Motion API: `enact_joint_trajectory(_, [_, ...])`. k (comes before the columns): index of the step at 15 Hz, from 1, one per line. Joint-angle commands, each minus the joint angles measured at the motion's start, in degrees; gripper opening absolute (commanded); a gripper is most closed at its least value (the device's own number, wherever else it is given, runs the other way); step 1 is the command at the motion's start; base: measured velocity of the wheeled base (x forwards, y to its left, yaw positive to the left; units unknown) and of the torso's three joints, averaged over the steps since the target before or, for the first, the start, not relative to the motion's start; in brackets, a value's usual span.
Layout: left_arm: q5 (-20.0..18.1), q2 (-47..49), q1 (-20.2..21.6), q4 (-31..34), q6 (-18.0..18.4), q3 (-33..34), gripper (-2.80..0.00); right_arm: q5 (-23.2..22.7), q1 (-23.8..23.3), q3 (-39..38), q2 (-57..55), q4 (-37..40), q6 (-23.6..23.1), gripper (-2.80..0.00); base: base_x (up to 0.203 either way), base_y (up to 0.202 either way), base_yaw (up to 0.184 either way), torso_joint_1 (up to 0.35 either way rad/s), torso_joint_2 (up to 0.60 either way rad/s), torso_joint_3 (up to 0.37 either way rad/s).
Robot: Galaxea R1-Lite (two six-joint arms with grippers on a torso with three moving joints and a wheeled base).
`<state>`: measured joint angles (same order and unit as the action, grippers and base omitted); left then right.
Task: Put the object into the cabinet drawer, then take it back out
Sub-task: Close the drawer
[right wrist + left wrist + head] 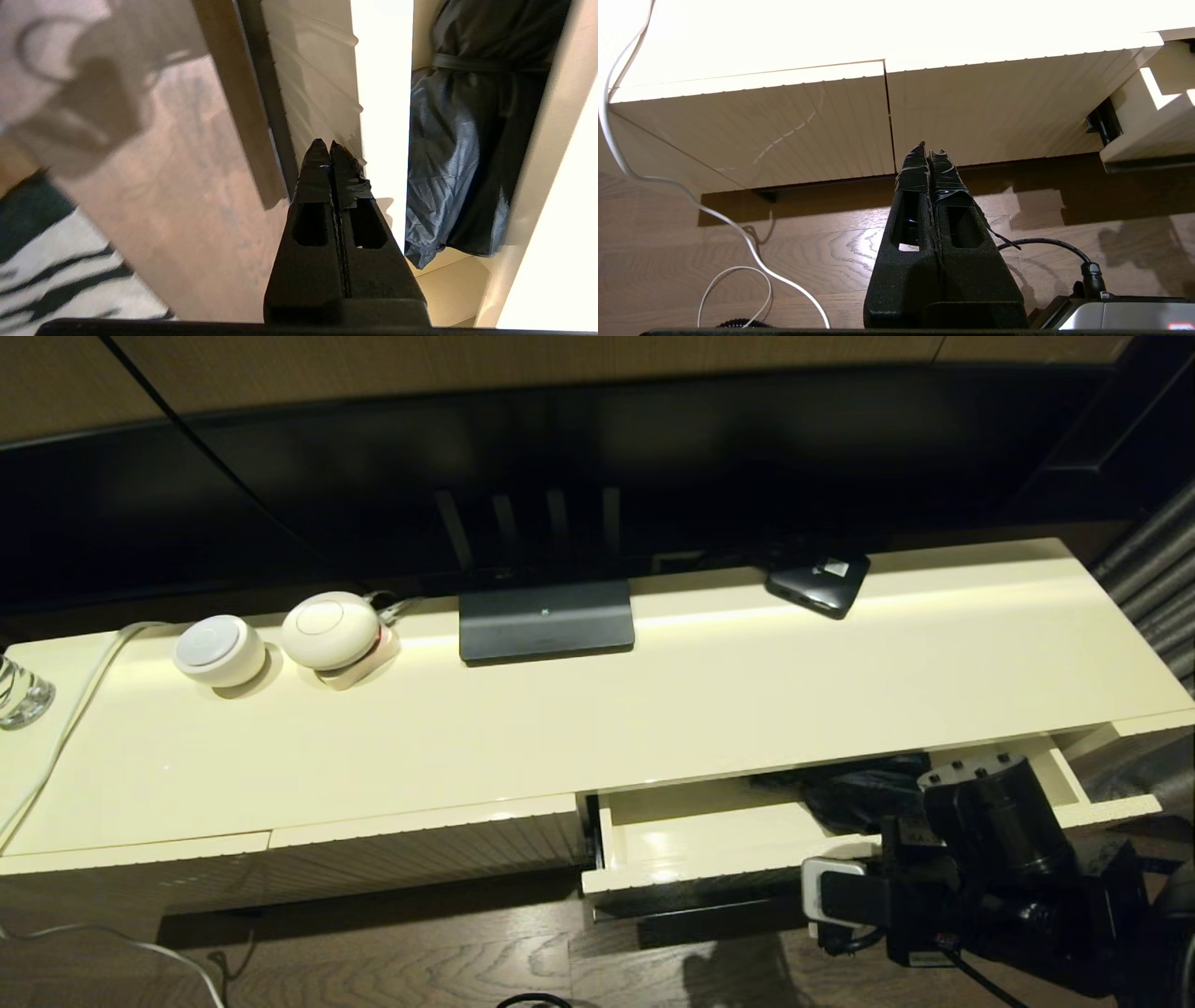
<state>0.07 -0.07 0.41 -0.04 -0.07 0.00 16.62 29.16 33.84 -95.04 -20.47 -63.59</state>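
The cabinet drawer (709,870) stands pulled out at the cabinet's right end, its dark bar handle (695,922) below its front. Inside lies the black folding umbrella (854,798), partly hidden by my right arm (994,835). In the right wrist view the umbrella (460,140) fills the drawer behind the bright front rim (380,93). My right gripper (325,143) is shut and empty, just outside the ribbed drawer front (313,84) near the bar handle (264,102). My left gripper (929,148) is shut and empty, low in front of the ribbed panels (794,126), away from the drawer (1148,135).
On the cabinet top (747,700) sit a flat black box with a white label (820,581), a dark router, two white round devices (219,651) (330,630) and a glass (19,695). White cable (738,228) trails over the wooden floor.
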Motion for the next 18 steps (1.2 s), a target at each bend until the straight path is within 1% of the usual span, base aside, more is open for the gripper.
enact_joint_trajectory(1, [0.01,0.07,0.02,-0.03,-0.01,0.18,-2.80,0.35,-0.16,0.05,-1.54,-2.45,-0.31,-2.80,0.000,0.000,0.000,0.000,0.00,0.000])
enact_joint_trajectory(4, [0.01,-0.01,0.02,-0.05,-0.01,0.18,-2.80,0.98,-0.32,0.12,-3.16,-7.73,-0.23,-2.80,0.000,0.000,0.000,0.000,0.00,0.000])
enact_joint_trajectory(8, [0.01,0.07,0.02,-0.05,-0.01,0.18,-2.80,1.05,-1.64,0.87,-3.66,-10.54,-0.22,-2.80,0.000,0.000,0.000,0.000,0.00,0.000])
enact_joint_trajectory(10, [0.01,0.07,0.02,-0.05,-0.01,0.18,-2.80,1.36,-2.49,0.84,-5.12,-13.41,0.00,-2.80,0.000,0.000,0.000,0.000,0.00,0.000])
enact_joint_trajectory(18, [0.01,0.07,0.02,-0.05,-0.01,0.18,-2.80,1.31,-3.06,2.28,-9.20,-20.57,0.22,-2.80,0.000,0.000,0.000,0.000,0.00,0.000])
